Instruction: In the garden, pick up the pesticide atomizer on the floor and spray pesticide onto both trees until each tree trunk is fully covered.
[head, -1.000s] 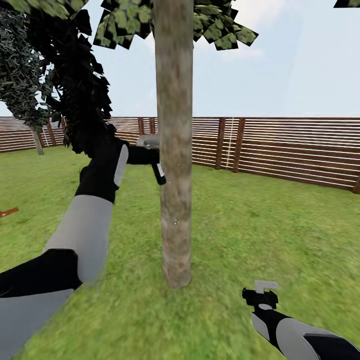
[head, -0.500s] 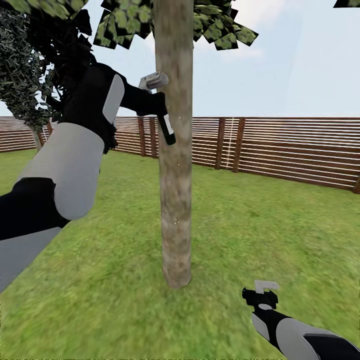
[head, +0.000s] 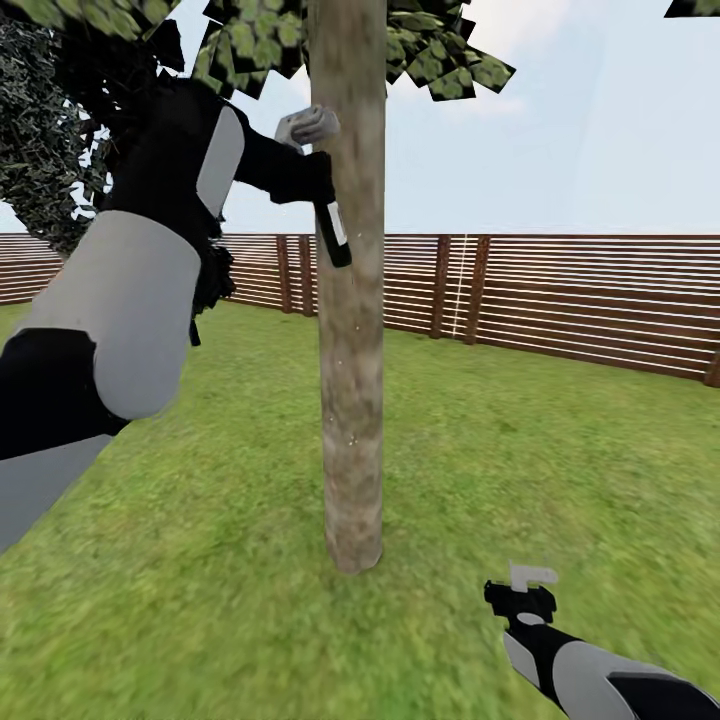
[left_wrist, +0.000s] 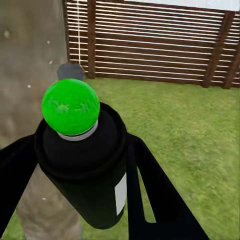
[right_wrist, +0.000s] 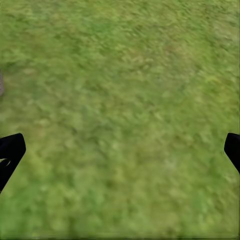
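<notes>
Keep left gripper (head: 318, 190) clamped on pesticide atomizer (head: 333, 228) (frame upper centre), nozzle toward tree trunk (head: 350, 330); sweep evenly. Right gripper (head: 522, 590) fingers spread, idle.

Dark atomizer (head: 333, 228) tilted, beside grey-brown trunk (head: 350, 330)

1. The tree trunk (head: 348, 300) ran out past the top edge of the head view, and its canopy (head: 440, 55) was cut off there too.
2. In the left wrist view, the pesticide atomizer (left_wrist: 87, 165) hid part of the trunk behind it.
3. The right gripper's fingertips (right_wrist: 10, 152) showed only at the side edges of the right wrist view.
4. The lawn (right_wrist: 120, 100) there was blurred.
</notes>
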